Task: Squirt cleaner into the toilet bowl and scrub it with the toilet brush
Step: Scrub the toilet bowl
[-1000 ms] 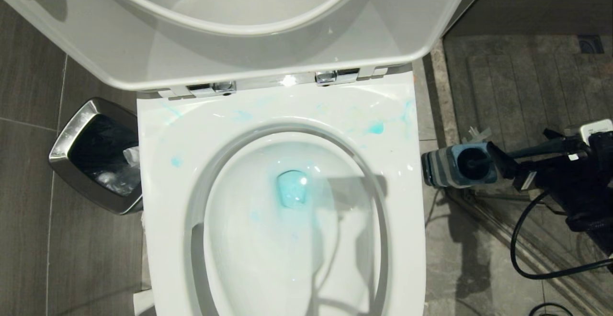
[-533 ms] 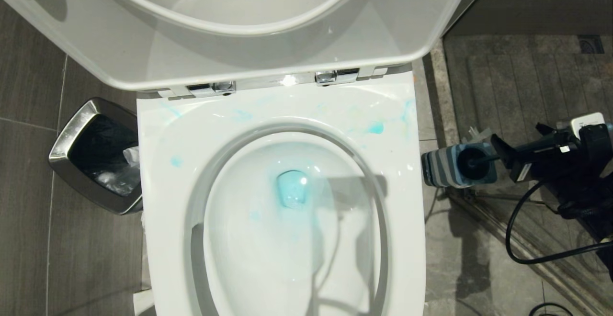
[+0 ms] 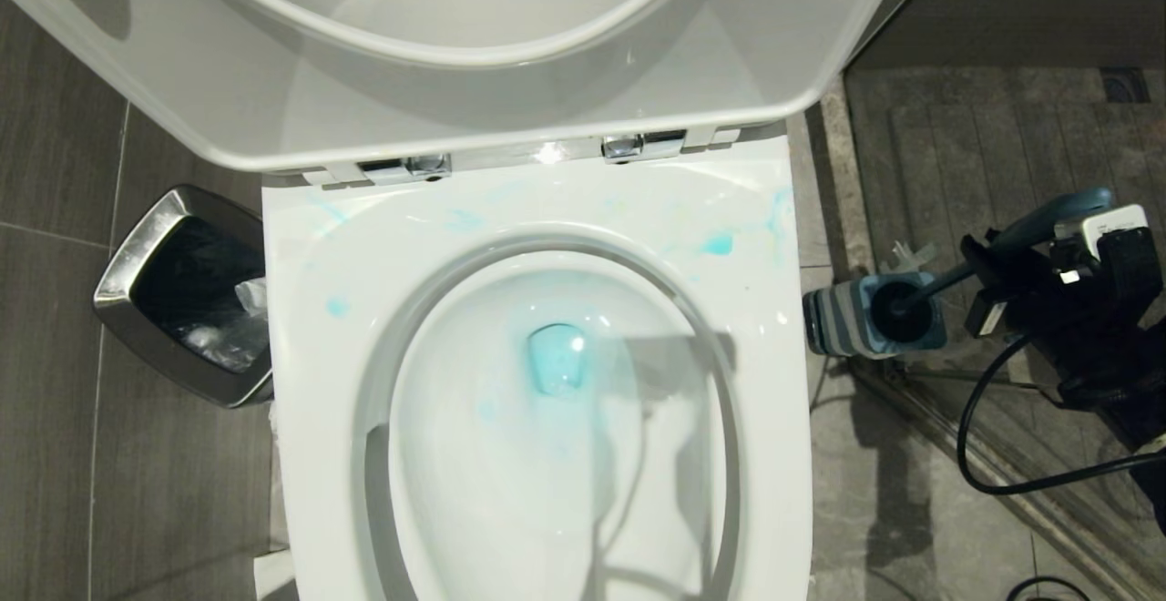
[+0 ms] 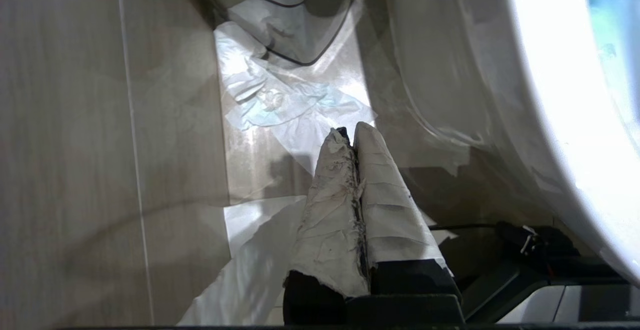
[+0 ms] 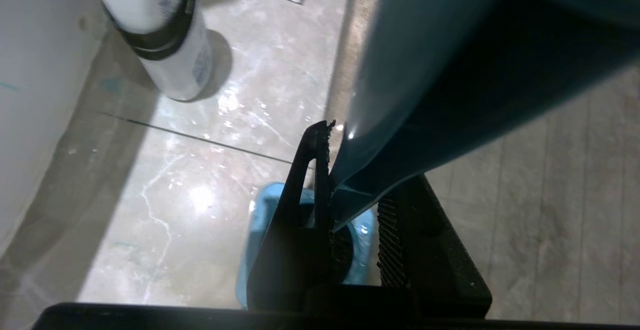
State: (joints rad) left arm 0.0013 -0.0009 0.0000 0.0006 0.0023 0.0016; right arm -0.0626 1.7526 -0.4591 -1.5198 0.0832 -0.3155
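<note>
Right end effector has clamped the toilet brush handle, now tilted; lift straight from holder.

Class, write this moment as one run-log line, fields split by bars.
stage: taking brush | right gripper: shut on brush handle, head in holder | left gripper: shut, idle by bin | bowl: blue cleaner inside

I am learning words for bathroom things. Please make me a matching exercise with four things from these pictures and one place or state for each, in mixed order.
Things:
1. toilet brush
2. cleaner
3. toilet bowl
4. bin

Places or states:
A. stained with blue liquid
B. standing on the floor
C. left of the toilet
D. handle between the right gripper fingers, head in its holder

Pairs: 1-D, 2-B, 3-A, 4-C
</note>
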